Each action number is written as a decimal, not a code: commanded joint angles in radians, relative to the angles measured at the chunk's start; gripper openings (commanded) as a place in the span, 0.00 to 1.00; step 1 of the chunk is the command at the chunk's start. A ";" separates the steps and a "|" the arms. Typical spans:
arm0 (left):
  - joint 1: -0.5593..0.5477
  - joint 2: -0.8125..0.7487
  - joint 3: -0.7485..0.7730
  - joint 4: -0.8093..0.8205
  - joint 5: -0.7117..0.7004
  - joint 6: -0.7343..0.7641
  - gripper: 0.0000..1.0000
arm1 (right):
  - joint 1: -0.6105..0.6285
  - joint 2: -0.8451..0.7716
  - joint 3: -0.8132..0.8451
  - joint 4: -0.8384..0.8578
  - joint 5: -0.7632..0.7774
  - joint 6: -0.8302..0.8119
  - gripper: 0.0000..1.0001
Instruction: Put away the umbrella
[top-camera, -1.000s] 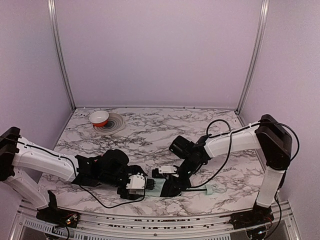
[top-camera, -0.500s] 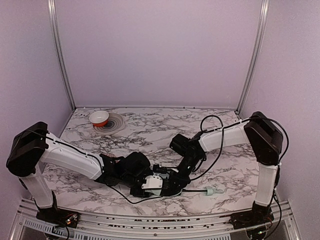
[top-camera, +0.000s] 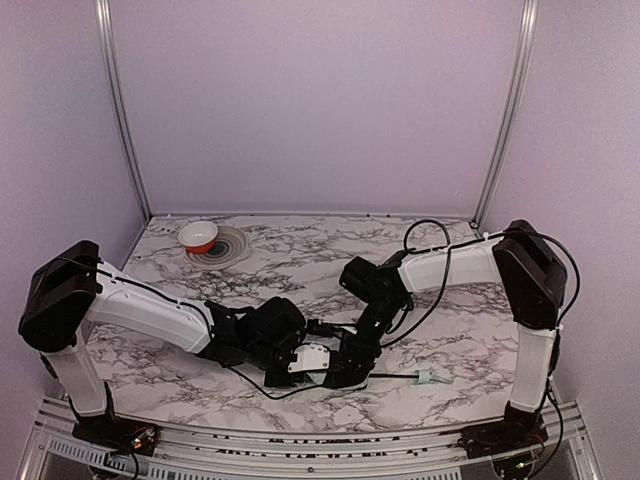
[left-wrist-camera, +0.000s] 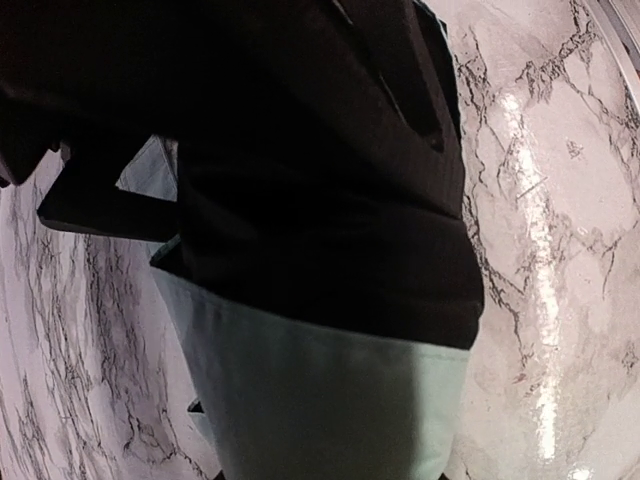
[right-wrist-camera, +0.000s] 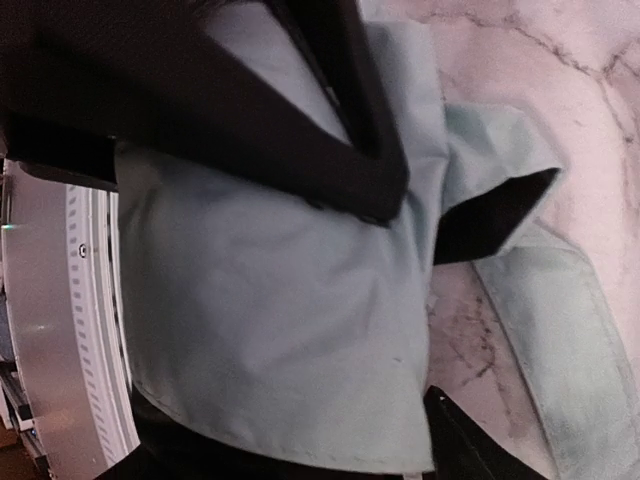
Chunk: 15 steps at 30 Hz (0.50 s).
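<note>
- A red and white bowl (top-camera: 198, 236) sits on a grey ribbed plate (top-camera: 236, 252) at the back left of the marble surface (top-camera: 300, 262), well apart from both arms.
- The left arm (top-camera: 150, 315) reaches low from the left edge toward the front middle of the surface.
- The left gripper (top-camera: 306, 362) is down on the umbrella (left-wrist-camera: 320, 400). Its wrist view is filled with pale mint fabric below a large dark mass, and I cannot tell whether this gripper is open or closed.
- The umbrella lies folded near the front edge of the surface, in the middle, mostly covered from above by the two grippers.
- The right gripper (top-camera: 346, 368) meets the same bundle just beside the left one. Its wrist view shows mint fabric, a fold of black lining (right-wrist-camera: 490, 215) and a mint strap (right-wrist-camera: 560, 340) lying on the marble. I cannot tell if this gripper is open or closed.
- The thin black shaft (top-camera: 395, 376) runs right from the bundle to the small mint handle (top-camera: 425, 377), which rests on the surface.
- The right arm (top-camera: 450, 268) bends in from the right side.
</note>
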 joint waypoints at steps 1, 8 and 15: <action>0.022 0.073 -0.036 -0.148 0.060 -0.047 0.00 | -0.073 -0.079 0.030 0.022 0.035 0.028 0.87; 0.121 0.036 -0.003 -0.115 0.140 -0.197 0.00 | -0.180 -0.267 0.020 0.152 0.058 0.113 0.94; 0.282 -0.077 0.004 0.020 0.275 -0.438 0.00 | -0.218 -0.485 -0.121 0.439 0.156 0.239 1.00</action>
